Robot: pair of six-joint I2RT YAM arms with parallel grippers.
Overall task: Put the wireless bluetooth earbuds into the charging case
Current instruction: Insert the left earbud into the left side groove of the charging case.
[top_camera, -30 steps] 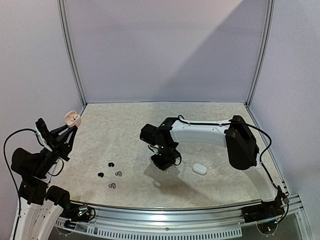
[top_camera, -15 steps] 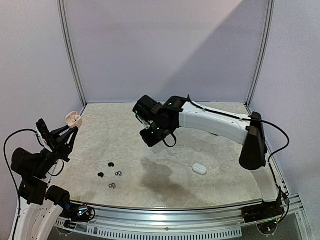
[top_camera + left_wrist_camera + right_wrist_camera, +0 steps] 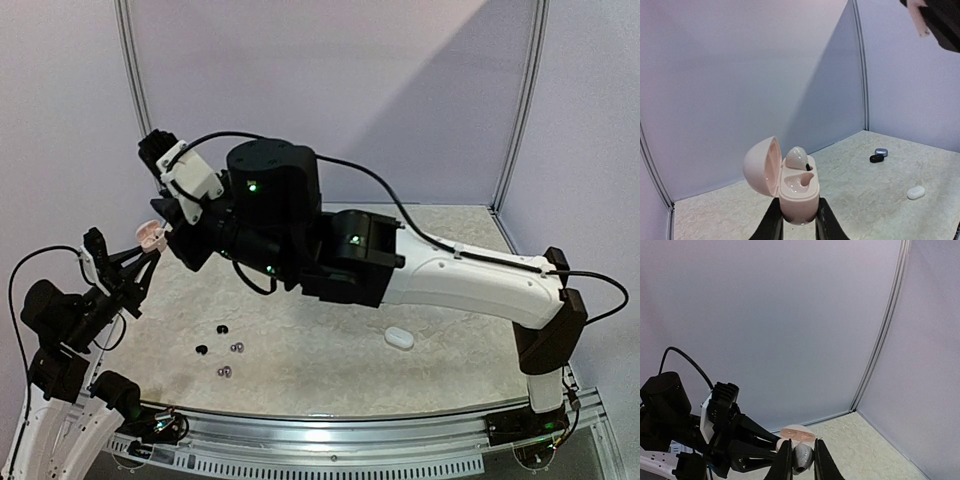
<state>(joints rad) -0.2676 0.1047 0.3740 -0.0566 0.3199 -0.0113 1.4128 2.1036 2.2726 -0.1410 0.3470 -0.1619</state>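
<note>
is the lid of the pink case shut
No, the pink case held in the left gripper has its lid swung open to one side.

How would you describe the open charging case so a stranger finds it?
Find the left arm, raised above the table's left side. Its fingers pinch the base of a pink charging case, lid swung open, one whitish earbud seated inside. Unlike the white capsule-shaped item lying on the table, it is pink, open and held aloft.
</note>
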